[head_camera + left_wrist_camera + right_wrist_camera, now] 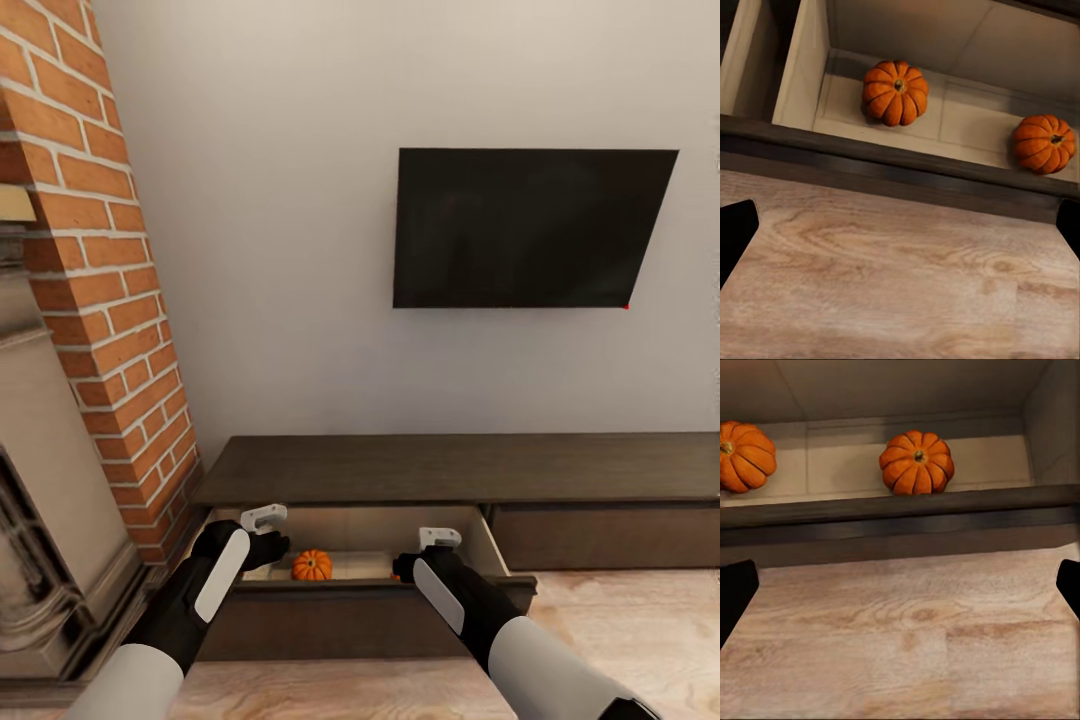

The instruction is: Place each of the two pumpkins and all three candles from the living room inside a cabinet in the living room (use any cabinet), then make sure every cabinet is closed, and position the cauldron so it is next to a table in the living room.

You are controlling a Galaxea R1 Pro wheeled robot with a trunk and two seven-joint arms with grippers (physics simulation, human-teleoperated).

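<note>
Two pumpkins (895,92) (1043,143); one cabinet (450,470); one television (530,228)

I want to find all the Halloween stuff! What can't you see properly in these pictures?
- Second pumpkin: in the head view the right arm hides it; one pumpkin shows.
- Drawer floor, head view: front panel and arms cover most.
- Right gripper, head view: fingertips too small to judge.

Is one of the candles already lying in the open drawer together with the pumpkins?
No. The left wrist view shows two pumpkins on the drawer floor and no candle.
</note>
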